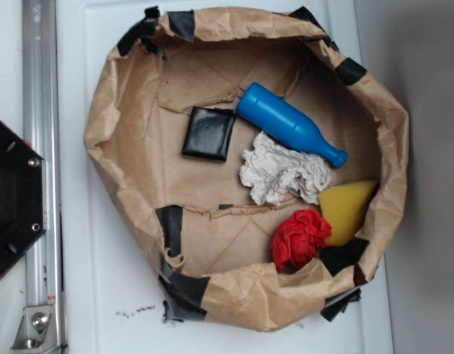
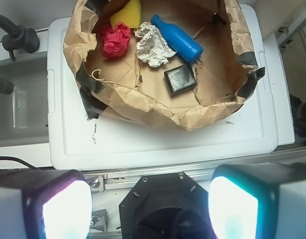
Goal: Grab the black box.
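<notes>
At the bottom of the wrist view, the gripper point(image 2: 149, 206) hangs with jaws wide apart, well short of the paper basket point(image 2: 157, 115). Inside it lies the black box point(image 2: 180, 79) — just beside the blue bottle point(image 2: 176, 38). The approach seems only beginning — the next move needs reaching forward and down.

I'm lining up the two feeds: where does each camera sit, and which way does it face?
Exterior: overhead, looking straight down into the paper-bag bin; no gripper in view.
Wrist: on the arm, high and back, looking down past both gripper fingers, spread apart.
Shared: the black box beside the blue bottle.
</notes>
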Tool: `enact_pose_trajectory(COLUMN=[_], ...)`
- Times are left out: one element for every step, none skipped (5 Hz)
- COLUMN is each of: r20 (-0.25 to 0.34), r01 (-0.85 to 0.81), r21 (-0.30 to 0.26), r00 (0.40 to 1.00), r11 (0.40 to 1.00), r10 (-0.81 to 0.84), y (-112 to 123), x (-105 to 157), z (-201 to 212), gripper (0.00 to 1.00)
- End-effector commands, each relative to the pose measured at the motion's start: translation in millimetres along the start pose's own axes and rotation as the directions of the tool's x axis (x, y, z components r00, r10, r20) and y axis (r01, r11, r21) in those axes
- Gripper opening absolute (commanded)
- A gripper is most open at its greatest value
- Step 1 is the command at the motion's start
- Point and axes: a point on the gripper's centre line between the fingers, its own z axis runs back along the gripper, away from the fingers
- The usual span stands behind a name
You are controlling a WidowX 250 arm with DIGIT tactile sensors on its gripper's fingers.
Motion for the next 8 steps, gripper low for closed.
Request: enact_pose_trajectory(r20=[0.0, 0.038, 0.032, 0.025, 0.002, -0.018, -0.008, -0.028], r01=[0.0, -0.062, 0.049, 0.212, 0.373, 0.397, 0.417, 0.436], r21=[0.0, 0.138, 0.243, 0.254, 0.275, 0.221, 0.086, 0.029], r00=[1.0, 0.998, 0.998, 0.974, 0.922, 0.915, 0.908, 0.9], r11=[1.0, 0.988, 0.969, 0.944, 0.886, 0.891, 0.905, 0.899], r10=[0.0, 0.057, -0.059, -0.226, -0.388, -0.404, -0.418, -0.436], y=[0, 18, 24, 24, 26, 45, 68, 66], x=[0, 42, 86, 107, 99, 89, 112, 137], z=[0, -45, -82, -119, -140, -161, -209, -240], gripper=[1.0, 1.0, 1.0, 1.0, 1.0, 1.0, 1.0, 1.0])
